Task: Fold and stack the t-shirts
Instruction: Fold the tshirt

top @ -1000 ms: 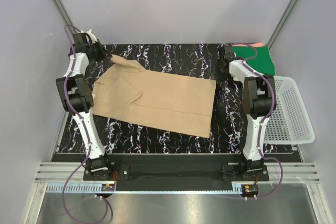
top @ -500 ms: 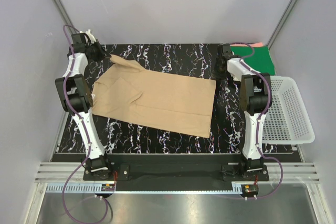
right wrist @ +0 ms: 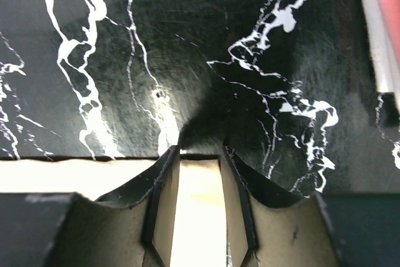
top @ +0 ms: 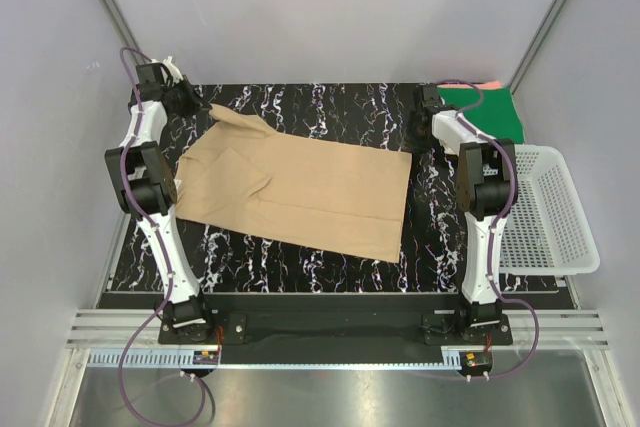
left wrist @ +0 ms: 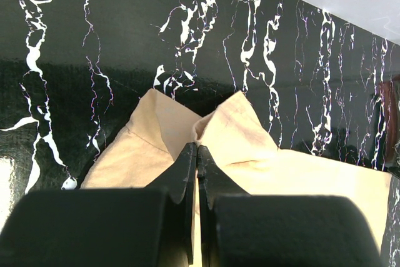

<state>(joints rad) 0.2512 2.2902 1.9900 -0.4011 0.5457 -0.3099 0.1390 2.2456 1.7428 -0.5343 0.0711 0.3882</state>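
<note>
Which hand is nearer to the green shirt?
Right. The right hand is over the tan shirt's right edge, just left of the green shirt. The left hand pinches the tan shirt's far-left corner, across the table.

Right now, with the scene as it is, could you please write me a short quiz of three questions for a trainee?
1. True or false: the jaws of the left arm are shut on the tan shirt.
2. Where does the dark green shirt lie? A) under the tan shirt B) at the far right corner of the table C) at the near left corner
3. Fill in: the jaws of the right arm stand ____ at the tan shirt's edge.
Key: 1 true; 2 B; 3 open.
</note>
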